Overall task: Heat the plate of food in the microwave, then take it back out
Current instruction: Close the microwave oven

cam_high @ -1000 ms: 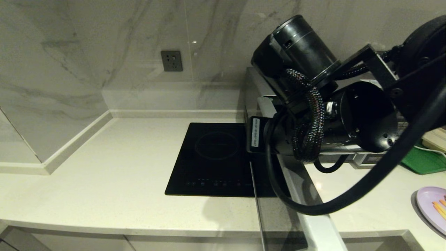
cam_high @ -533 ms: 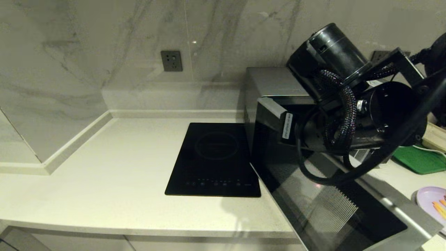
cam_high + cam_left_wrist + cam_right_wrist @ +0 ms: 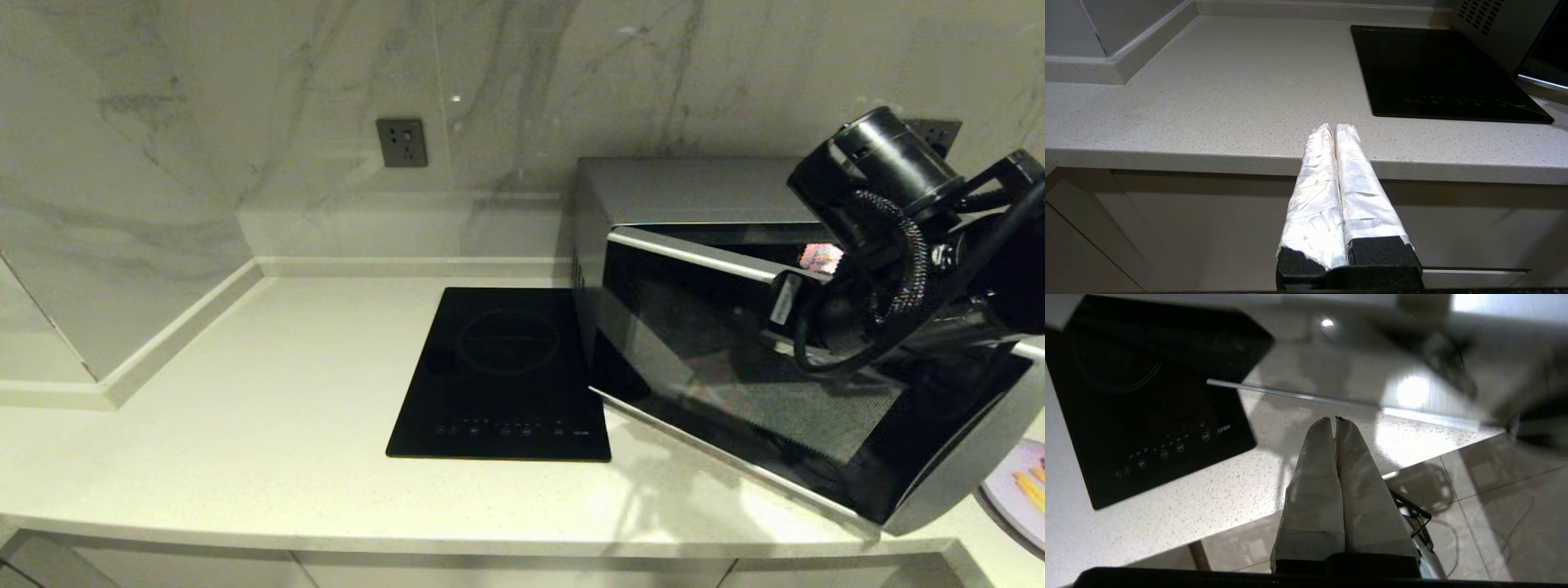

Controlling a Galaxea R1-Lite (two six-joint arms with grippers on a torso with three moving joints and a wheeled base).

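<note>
We see the induction cooktop (image 3: 500, 374) lying on the worktop (image 3: 245, 425), with the microwave (image 3: 678, 196) just to its right against the wall. The microwave door (image 3: 735, 376) stands ajar. The plate of food (image 3: 1016, 490) lies at the worktop's far right, before the microwave.

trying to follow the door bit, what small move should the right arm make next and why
Probably press the microwave door the rest of the way shut: it stands ajar, angled off the microwave, with the shut right hand beside it. The plate of food sits outside on the counter.
</note>
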